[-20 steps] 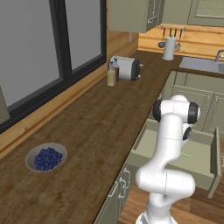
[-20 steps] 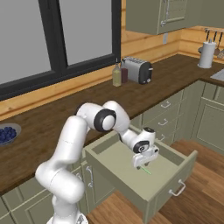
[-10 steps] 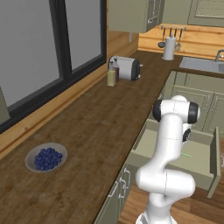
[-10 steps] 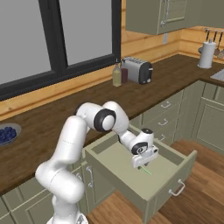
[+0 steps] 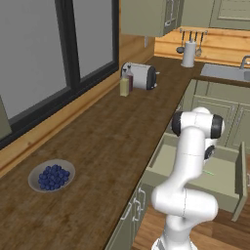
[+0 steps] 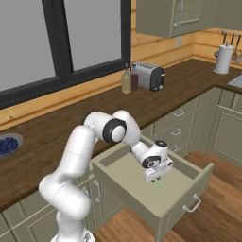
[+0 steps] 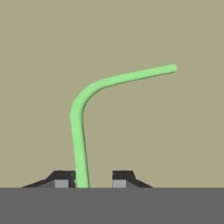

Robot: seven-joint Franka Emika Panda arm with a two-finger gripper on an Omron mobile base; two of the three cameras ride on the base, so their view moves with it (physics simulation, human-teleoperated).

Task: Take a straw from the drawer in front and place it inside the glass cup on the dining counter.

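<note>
Inside the open drawer, the gripper hangs low over the pale floor, fingers spread. The straw lies on that floor, running up from between the fingertips, close against one of them, then bending sideways. Whether it touches is unclear. No writing is legible.

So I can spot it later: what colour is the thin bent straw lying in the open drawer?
Bright green: the thin bent straw shows best in the hand view, against the drawer's plain beige floor.
</note>
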